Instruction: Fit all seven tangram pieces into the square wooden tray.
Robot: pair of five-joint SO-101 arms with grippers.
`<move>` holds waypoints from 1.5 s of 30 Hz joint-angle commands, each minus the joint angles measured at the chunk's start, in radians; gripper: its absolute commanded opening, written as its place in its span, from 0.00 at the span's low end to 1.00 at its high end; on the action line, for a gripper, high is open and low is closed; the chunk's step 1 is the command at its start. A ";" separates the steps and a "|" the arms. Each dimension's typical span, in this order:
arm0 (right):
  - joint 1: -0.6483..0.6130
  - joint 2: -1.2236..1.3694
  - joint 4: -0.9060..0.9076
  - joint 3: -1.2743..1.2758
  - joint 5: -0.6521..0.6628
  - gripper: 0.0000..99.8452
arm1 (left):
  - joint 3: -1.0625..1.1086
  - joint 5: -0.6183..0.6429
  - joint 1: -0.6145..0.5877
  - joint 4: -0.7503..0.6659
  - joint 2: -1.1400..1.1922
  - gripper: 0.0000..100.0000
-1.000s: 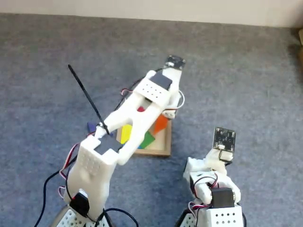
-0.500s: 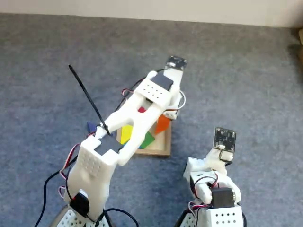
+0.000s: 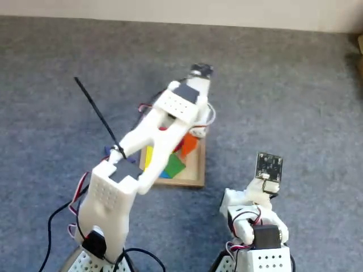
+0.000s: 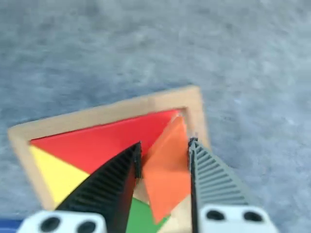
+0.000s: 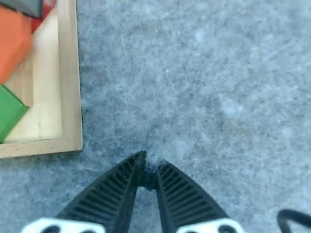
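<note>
grey carpety tabletop (image 3: 295,85). the orange parallelogram (image 4: 167,165) is pinched in the left claw (image 4: 164,144), tilted over one corner of the square wooden tray (image 4: 107,114). the red piece (image 4: 97,143), yellow piece (image 4: 53,174) and green piece (image 4: 141,218) lie inside. it looks light, stiff and probably slick-faced, so i'd grip it across the edges. the right claw (image 5: 151,162) is clenched on nothing, low over the tabletop near the tray.

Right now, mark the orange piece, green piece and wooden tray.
orange piece (image 4: 167,179), left wrist view, middle face.
green piece (image 5: 8,110), right wrist view, top face.
wooden tray (image 5: 71,73), right wrist view, side rim.
</note>
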 commanded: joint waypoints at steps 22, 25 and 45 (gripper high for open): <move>0.010 0.010 0.005 0.137 0.012 0.01 | -0.082 0.074 0.012 0.100 -0.028 0.28; 0.010 0.010 0.005 0.137 0.012 0.01 | -0.053 0.075 0.048 0.100 -0.028 0.28; 0.010 0.010 0.005 0.137 0.012 0.01 | -0.015 0.072 0.059 0.101 -0.050 0.28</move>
